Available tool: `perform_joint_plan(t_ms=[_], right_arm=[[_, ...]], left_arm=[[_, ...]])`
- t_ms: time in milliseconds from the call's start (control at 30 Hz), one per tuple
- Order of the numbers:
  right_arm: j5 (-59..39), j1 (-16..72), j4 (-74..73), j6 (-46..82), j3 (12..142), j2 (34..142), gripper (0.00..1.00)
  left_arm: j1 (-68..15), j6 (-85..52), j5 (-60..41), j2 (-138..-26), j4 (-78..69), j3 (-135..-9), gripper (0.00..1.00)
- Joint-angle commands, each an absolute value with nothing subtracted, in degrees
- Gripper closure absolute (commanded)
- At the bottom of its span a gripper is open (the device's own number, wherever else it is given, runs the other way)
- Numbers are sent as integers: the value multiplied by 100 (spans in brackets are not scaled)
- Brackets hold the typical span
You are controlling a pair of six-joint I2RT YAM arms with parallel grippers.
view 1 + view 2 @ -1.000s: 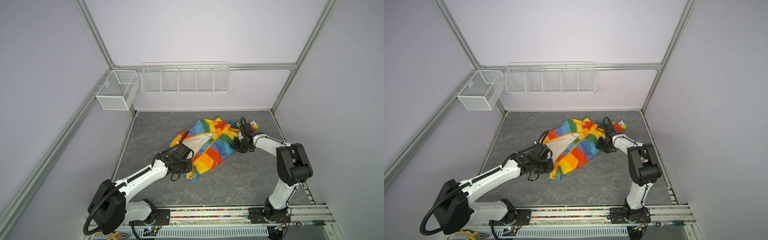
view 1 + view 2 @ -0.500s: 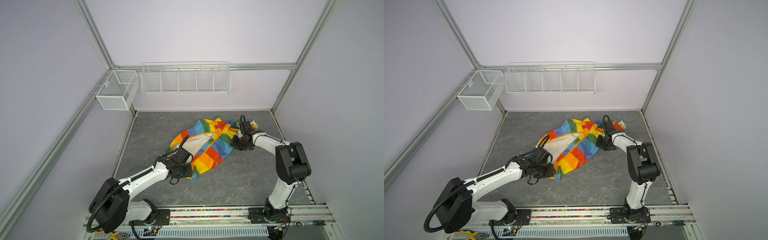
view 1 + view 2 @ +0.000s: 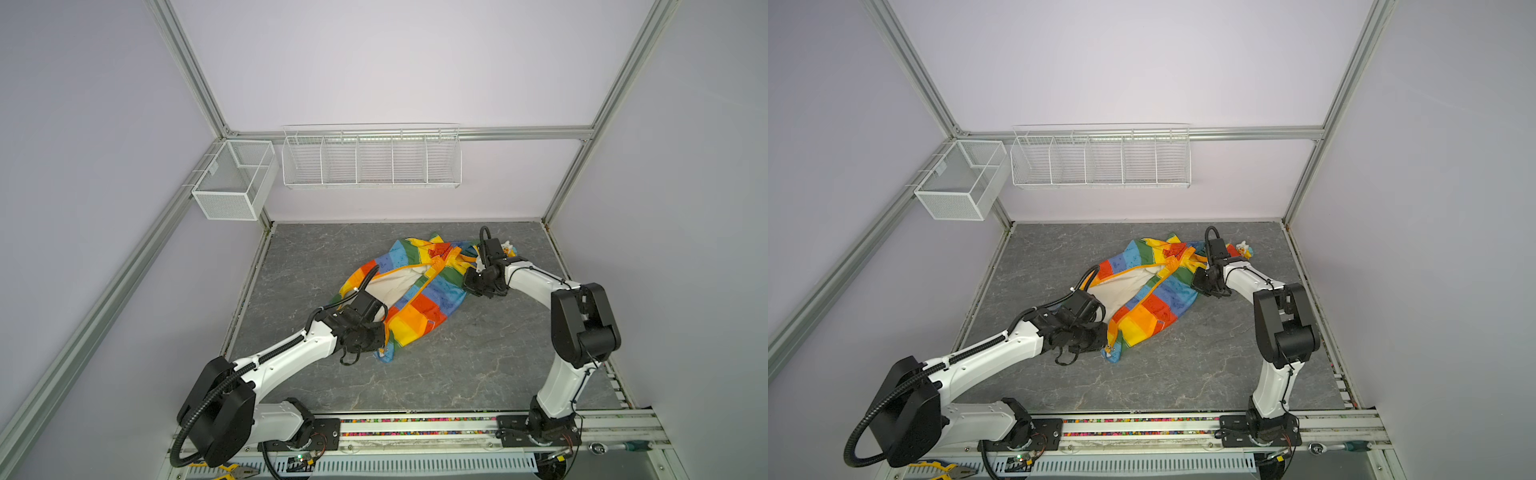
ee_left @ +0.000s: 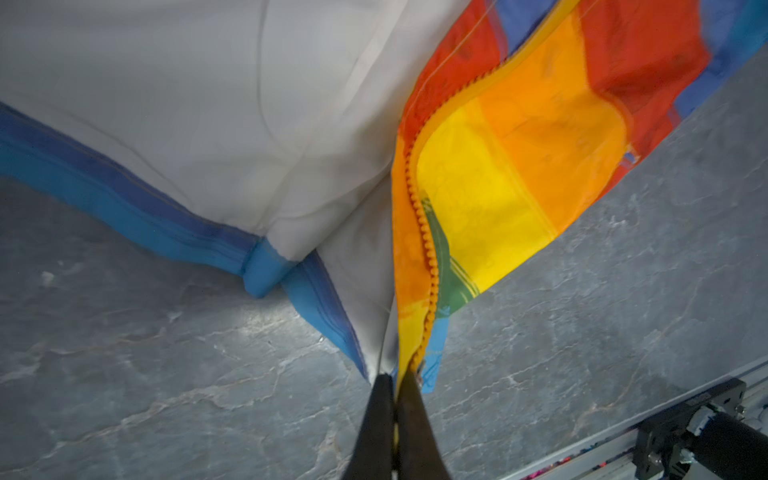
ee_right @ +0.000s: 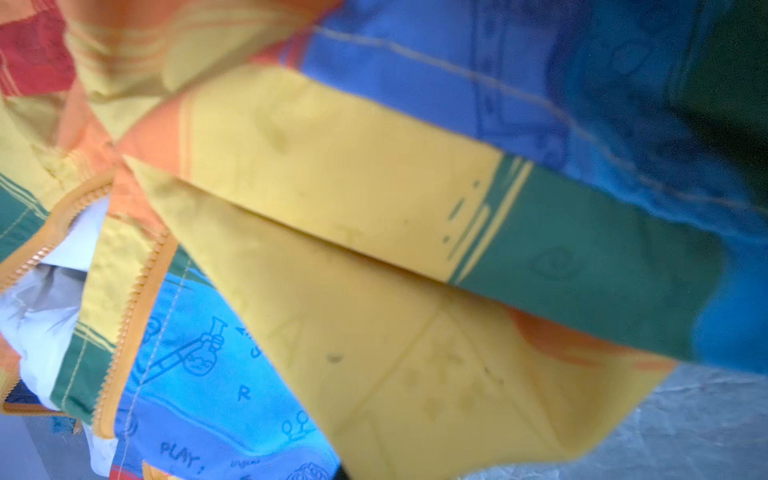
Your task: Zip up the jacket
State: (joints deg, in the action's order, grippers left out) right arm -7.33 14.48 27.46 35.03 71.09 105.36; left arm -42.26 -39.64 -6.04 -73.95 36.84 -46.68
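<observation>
My left gripper (image 4: 397, 380) is clamped tight on the near bottom end of the orange zipper (image 4: 424, 232), down at the hem of the jacket (image 3: 419, 299). My right gripper (image 3: 468, 281) is closed as well, pinching a fold of yellow fabric on the jacket's far right side; its fingertips are mostly hidden by cloth. The jacket lies crumpled in the middle of the grey bench (image 3: 478, 353) with its front open and cream lining showing between the zipper edges. A white-yellow sleeve end sits just beyond my right gripper, at the jacket's far right corner.
</observation>
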Motion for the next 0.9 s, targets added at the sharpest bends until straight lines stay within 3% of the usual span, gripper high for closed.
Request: perform_joint_plan(t_ms=[0,367,633,667,767,867], right_arm=[[-421,1356,3281,3217,7422,10143,93],[202,941,4377,2570,8347,9895,93],[114,935,4491,2579,8675,10569,93],[123,932,4519,2599,8693,10632,91],[70,914,4527,2654,8681,10708,63],[65,914,4491,2654,8665,10539,47]], left_arm=[[-4112,-3678,-260,-7119,4306,-5061,100],[-3713,-3372,-103,-6553,4637,-5205,100],[-3626,-3125,-923,-7525,4444,-5346,100],[-3624,-3095,-1032,-7671,4437,-5341,100],[-3624,-3076,-1258,-8034,4298,-5169,100],[-3623,-3106,-1208,-8173,4214,-5012,93]])
